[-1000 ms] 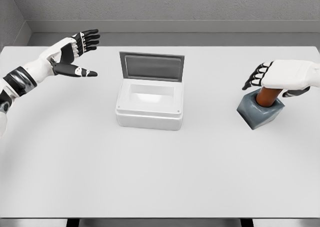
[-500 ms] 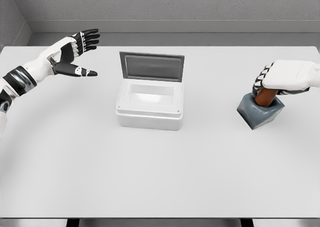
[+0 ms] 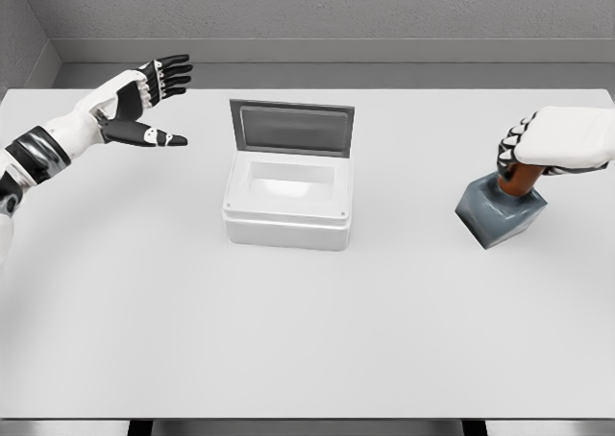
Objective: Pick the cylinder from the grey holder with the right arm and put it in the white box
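Right hand (image 3: 548, 146) wraps cylinder (image 3: 520, 181) standing in grey holder (image 3: 498, 214)

White table (image 3: 307, 340) fills most of view. Grey textured wall (image 3: 317, 9) behind, darker grey strip at its base, possibly floor. Left wall corner visible. Even, soft light, faint shadows.

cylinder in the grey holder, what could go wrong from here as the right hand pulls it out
The right hand is curled over the cylinder, which sits tilted in the grey holder. A straight-up pull may drag the holder along. With little of the cylinder showing, the grip may slip. The white box has its lid raised at the back, which the carry could clip.
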Robot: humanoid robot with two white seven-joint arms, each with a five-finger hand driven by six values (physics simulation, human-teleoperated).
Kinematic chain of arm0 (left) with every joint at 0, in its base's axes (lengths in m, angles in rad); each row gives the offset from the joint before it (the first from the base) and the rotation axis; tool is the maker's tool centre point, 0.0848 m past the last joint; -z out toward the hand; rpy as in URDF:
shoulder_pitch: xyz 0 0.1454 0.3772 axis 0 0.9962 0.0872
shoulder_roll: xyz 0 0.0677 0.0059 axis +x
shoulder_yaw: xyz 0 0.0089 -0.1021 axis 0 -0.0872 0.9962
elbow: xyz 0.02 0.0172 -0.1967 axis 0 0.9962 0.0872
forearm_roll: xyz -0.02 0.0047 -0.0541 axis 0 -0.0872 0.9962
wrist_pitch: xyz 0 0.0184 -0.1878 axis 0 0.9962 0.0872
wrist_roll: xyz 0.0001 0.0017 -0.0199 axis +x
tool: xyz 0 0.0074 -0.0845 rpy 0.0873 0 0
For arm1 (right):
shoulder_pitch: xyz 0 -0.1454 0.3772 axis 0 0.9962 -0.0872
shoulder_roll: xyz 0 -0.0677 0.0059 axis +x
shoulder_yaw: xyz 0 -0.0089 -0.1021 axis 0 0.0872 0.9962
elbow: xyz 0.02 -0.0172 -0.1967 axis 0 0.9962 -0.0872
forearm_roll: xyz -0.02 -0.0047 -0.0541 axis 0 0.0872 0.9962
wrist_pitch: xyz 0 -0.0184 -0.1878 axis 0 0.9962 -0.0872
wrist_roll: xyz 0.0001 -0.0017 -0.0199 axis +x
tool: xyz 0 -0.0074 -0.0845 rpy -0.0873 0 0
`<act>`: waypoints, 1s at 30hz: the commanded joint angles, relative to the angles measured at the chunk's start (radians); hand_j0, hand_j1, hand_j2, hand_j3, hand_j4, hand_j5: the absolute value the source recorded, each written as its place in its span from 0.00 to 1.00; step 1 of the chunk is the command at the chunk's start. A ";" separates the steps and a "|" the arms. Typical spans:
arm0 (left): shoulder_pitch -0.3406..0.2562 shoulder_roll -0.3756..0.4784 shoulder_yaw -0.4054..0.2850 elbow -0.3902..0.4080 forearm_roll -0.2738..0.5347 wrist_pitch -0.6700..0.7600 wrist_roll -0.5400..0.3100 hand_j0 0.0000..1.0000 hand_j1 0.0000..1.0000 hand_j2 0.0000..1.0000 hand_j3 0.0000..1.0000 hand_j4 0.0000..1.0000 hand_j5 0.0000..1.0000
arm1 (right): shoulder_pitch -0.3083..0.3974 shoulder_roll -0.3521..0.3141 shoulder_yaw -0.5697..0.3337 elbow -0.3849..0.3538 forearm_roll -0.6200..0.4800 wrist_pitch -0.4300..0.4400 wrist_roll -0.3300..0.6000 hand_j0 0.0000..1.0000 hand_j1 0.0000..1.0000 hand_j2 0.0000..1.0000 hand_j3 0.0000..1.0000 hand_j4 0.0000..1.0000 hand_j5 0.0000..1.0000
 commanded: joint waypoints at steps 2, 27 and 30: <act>0.000 0.000 0.000 -0.001 0.006 0.000 0.000 1.00 1.00 1.00 1.00 1.00 1.00 | -0.005 -0.007 -0.003 -0.018 -0.008 0.003 0.000 0.50 0.50 0.50 0.50 0.50 0.50; 0.002 0.012 0.006 -0.003 0.002 0.000 0.000 1.00 1.00 1.00 1.00 1.00 1.00 | -0.051 0.092 -0.003 -0.067 0.000 0.003 0.000 0.50 0.50 0.50 0.50 0.50 0.50; 0.002 0.012 0.006 -0.004 0.002 0.000 0.000 1.00 1.00 1.00 1.00 1.00 1.00 | -0.057 0.105 -0.003 -0.067 0.000 0.003 0.000 0.50 0.50 0.50 0.50 0.50 0.50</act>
